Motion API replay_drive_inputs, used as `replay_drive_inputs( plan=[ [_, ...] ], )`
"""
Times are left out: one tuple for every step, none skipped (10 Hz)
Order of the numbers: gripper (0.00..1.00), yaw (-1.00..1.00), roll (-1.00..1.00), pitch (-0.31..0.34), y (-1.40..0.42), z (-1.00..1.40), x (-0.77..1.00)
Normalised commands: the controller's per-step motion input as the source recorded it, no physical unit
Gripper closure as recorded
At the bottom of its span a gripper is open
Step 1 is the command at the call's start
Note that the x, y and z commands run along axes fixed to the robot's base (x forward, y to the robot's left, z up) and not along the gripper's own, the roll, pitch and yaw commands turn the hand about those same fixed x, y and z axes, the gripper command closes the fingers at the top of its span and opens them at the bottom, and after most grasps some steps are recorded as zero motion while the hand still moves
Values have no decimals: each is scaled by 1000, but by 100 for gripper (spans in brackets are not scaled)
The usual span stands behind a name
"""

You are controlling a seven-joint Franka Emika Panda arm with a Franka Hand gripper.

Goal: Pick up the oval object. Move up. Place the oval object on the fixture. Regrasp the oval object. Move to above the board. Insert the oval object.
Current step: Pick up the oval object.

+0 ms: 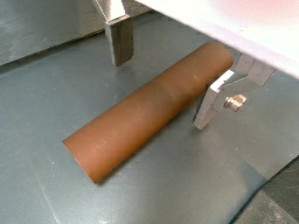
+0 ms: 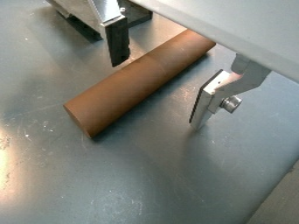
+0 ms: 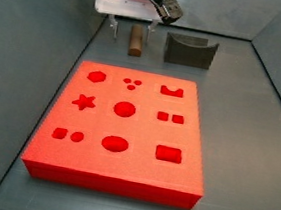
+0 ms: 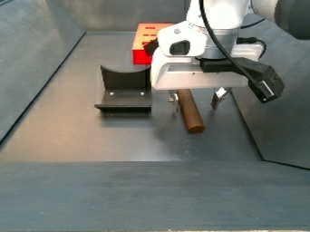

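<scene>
Gripper [image 2: 158, 80] low at the floor's far edge, jaws spread astride the brown peg [image 1: 146, 109] lying flat beside the fixture [image 3: 189, 50] — best centred and squared across it before pinching.

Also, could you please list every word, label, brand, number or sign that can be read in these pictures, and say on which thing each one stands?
No readable text: there is none in any view.
The board: only shaped recesses, no letters or numbers.
The oval object, the fixture: plain surfaces.
The gripper, jaws open on either side of the oval object on the floor: no marking visible.
</scene>
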Motion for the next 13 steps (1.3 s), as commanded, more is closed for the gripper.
replay_drive_inputs(
  plan=[
    [0, 0, 36, 0, 0, -209, -3],
    [0, 0, 13, 4, 0, -160, 0],
    [100, 0, 0, 0, 0, 0, 0],
    [100, 0, 0, -13, -37, 0, -37],
    [100, 0, 0, 0, 0, 0, 0],
    [100, 0, 0, 0, 0, 0, 0],
    [100, 0, 0, 0, 0, 0, 0],
    [100, 0, 0, 0, 0, 0, 0],
    [100, 0, 0, 0, 0, 0, 0],
    [100, 0, 0, 0, 0, 0, 0],
    [100, 0, 0, 0, 0, 0, 0],
    [100, 0, 0, 0, 0, 0, 0],
    [100, 0, 0, 0, 0, 0, 0]
  ],
)
